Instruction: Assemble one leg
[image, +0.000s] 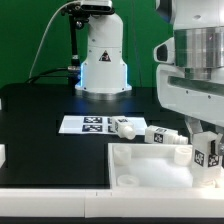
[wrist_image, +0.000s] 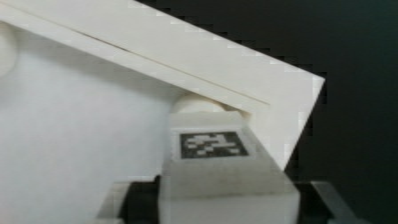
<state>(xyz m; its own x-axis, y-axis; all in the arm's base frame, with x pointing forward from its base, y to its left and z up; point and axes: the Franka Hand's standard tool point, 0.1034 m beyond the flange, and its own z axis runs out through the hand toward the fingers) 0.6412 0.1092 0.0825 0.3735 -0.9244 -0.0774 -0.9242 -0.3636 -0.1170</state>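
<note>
My gripper (image: 205, 140) at the exterior view's right is shut on a white leg (image: 209, 153) with a black-and-white tag. It holds the leg over the right part of the large white panel (image: 140, 165). In the wrist view the leg (wrist_image: 217, 150) sits between the two dark fingers (wrist_image: 135, 200). Its round peg end points at the panel's corner (wrist_image: 205, 98) and seems to touch it. The socket itself is hidden by the leg. Two more legs (image: 126, 128) (image: 166, 137) lie on the black table behind the panel.
The marker board (image: 88, 124) lies on the table left of the loose legs. The robot's white base (image: 103, 60) stands at the back. A small white part (image: 2, 155) shows at the left edge. The panel's raised rim (wrist_image: 160, 60) runs diagonally.
</note>
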